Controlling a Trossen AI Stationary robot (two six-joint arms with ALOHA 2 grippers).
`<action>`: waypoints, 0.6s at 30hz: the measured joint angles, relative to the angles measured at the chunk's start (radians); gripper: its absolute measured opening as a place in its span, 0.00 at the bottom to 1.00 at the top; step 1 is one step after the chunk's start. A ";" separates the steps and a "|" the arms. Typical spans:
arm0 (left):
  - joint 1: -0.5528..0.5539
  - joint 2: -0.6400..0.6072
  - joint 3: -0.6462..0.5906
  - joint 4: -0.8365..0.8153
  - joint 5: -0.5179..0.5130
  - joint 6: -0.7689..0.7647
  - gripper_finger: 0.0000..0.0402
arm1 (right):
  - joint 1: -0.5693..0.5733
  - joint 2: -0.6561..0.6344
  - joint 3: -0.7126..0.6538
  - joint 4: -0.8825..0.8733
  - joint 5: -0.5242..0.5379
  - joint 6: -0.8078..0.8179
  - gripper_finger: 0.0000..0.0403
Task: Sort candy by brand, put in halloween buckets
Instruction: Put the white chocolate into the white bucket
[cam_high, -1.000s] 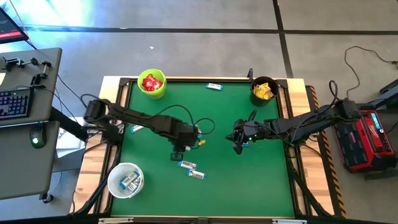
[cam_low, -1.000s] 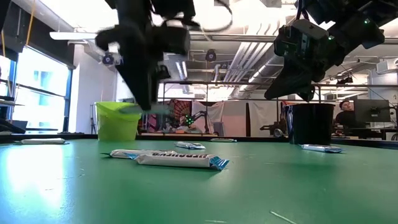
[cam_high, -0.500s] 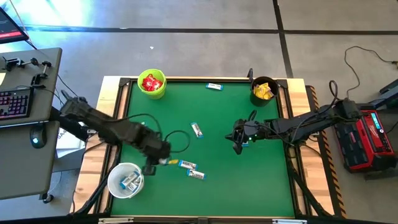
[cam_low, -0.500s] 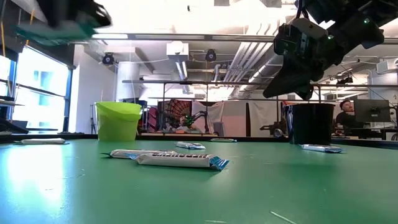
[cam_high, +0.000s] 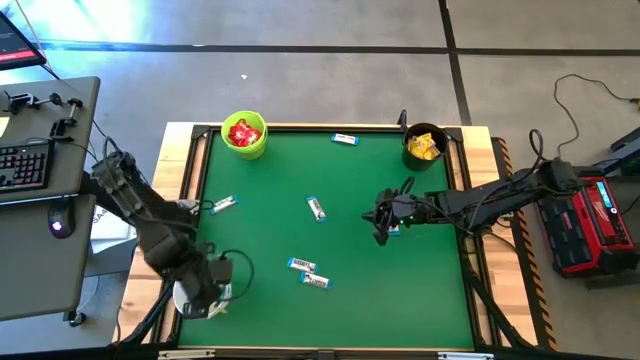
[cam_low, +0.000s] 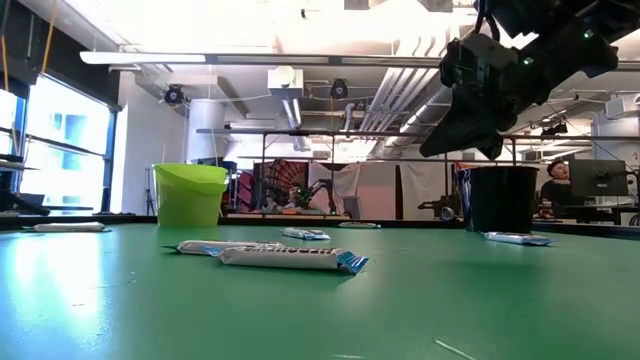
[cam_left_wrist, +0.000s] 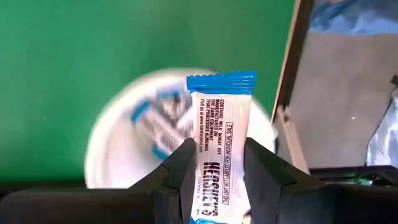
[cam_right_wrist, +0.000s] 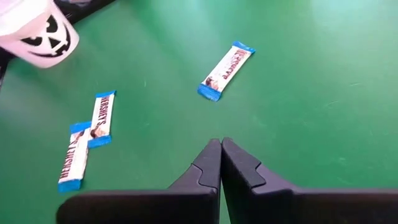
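Candy was already partly sorted: the lime green bucket (cam_high: 244, 135) held red packets (cam_high: 243, 131), the black bucket (cam_high: 424, 146) held yellow packets (cam_high: 424, 149), and the white bucket (cam_high: 190, 297) already had white-and-blue bars inside, as the left wrist view showed. The left end effector (cam_left_wrist: 216, 163) hung right over the white bucket, pinching one more white-and-blue bar (cam_left_wrist: 220, 140) upright between its fingers; a blue crimped end and dark print on white wrapping were plain to see. Dropping it there looked like the step in hand.

Six bars lay loose on the green desk (cam_high: 350, 300). A touching pair (cam_high: 308, 273) sat to the right of the white bucket, one bar (cam_high: 316, 208) lay farther from it near the desk's middle, one (cam_high: 223, 205) lay between the white bucket and the lime green one, one (cam_high: 344, 139) lay far from the white bucket at the opposite edge, between the other two buckets, and one lay under the right end effector. No loose red or yellow pieces showed.

The right end effector (cam_right_wrist: 220, 149) hovered over the desk well to the right of the white bucket, fingers pressed together on nothing.
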 joint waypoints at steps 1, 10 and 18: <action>-0.023 0.000 -0.016 0.000 0.001 -0.042 0.24 | 0.000 0.000 0.000 0.002 0.010 0.000 0.00; -0.101 -0.002 -0.164 0.112 -0.013 -0.215 0.24 | 0.000 0.000 0.000 0.046 0.033 0.000 0.00; -0.088 -0.001 -0.270 0.145 -0.018 -0.202 0.24 | 0.000 0.000 0.000 0.051 0.065 0.003 0.00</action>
